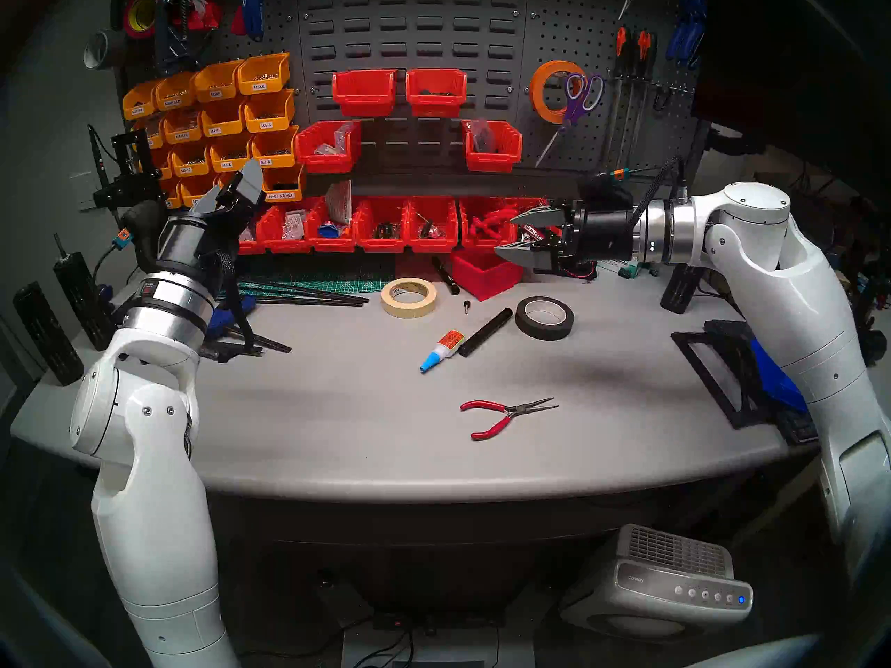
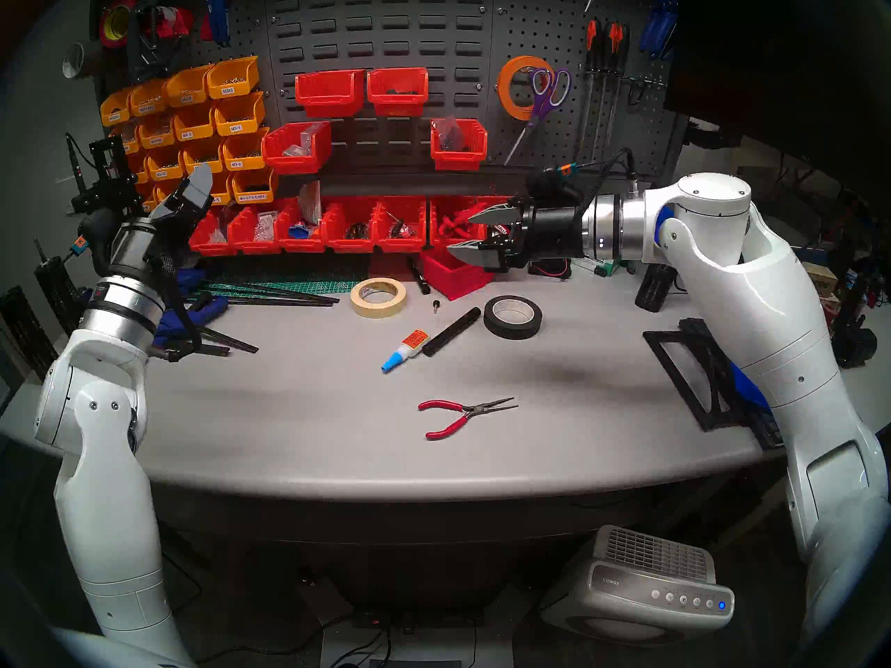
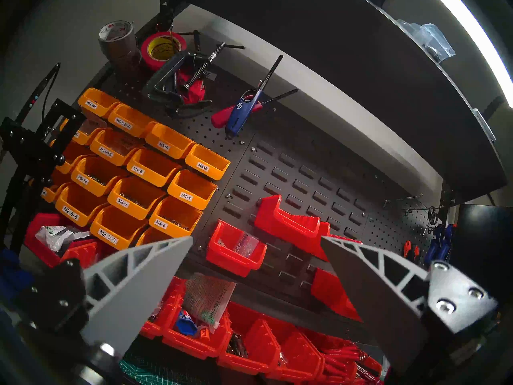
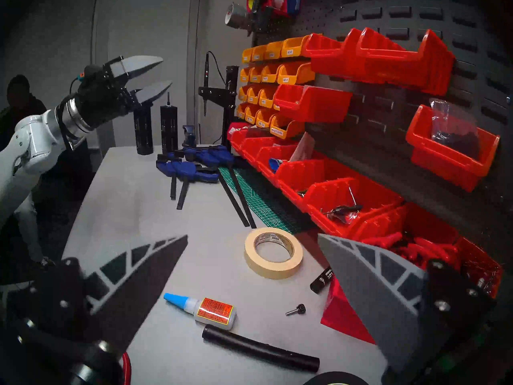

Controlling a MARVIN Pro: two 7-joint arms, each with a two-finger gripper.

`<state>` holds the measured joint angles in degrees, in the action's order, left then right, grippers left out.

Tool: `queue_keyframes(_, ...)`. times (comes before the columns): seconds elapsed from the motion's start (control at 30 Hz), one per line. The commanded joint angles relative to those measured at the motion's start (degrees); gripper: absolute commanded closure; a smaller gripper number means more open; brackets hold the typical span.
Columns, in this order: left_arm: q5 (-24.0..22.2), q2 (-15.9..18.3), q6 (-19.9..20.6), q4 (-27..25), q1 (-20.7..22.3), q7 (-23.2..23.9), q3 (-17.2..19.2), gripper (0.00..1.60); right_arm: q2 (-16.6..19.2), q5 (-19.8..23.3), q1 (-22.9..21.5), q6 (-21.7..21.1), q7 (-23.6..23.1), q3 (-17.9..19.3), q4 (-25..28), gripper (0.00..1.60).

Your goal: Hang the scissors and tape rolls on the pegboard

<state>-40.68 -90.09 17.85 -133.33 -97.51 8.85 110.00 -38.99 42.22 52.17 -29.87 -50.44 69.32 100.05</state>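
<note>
The bright-orange tape roll [image 1: 539,86] [image 2: 505,86] hangs on the dark grey pegboard [image 1: 564,26] [image 2: 530,26] at the back right. The purple-handled scissors [image 1: 572,115] [image 2: 539,110] hang in front of it, blades down. The cream masking-tape roll [image 1: 409,310] [image 2: 378,310] [image 4: 273,267] lies flat on the table near the bins. My right gripper [image 1: 504,233] [image 2: 458,232] [image 4: 252,237] is open and empty, above the table to the right of the cream roll. My left gripper [image 1: 229,187] [image 2: 185,190] [image 3: 256,238] [image 4: 166,72] is open and empty, raised at the far left.
On the table lie a black tape roll [image 1: 545,317], a glue bottle [image 1: 441,349], a black tube [image 1: 484,332], red-handled pliers [image 1: 501,414] and a loose red bin [image 1: 484,272]. Blue clamps [image 4: 194,165] lie at the left, a black frame [image 1: 723,373] at the right.
</note>
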Motion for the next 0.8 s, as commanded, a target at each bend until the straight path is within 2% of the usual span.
queue_keyframes(0.0, -0.6, 0.4, -0.2, -1.9, 0.6, 0.9, 0.0, 0.00, 3.0, 0.4, 5.0, 0.5, 6.0, 4.6, 7.1, 0.00)
queue_keyframes(0.4, -1.2, 1.1, -0.2, -3.3, 1.0, 1.4, 0.4, 0.00, 2.9, 3.3, 15.2, 0.0, 17.5, 11.8, 15.9, 0.00)
queue_keyframes(0.77, -2.0, 1.4, -0.4, -3.8, 0.8, 2.1, 1.8, 0.00, 0.0, 5.3, 25.3, -0.3, 29.2, 19.8, 23.3, 0.00)
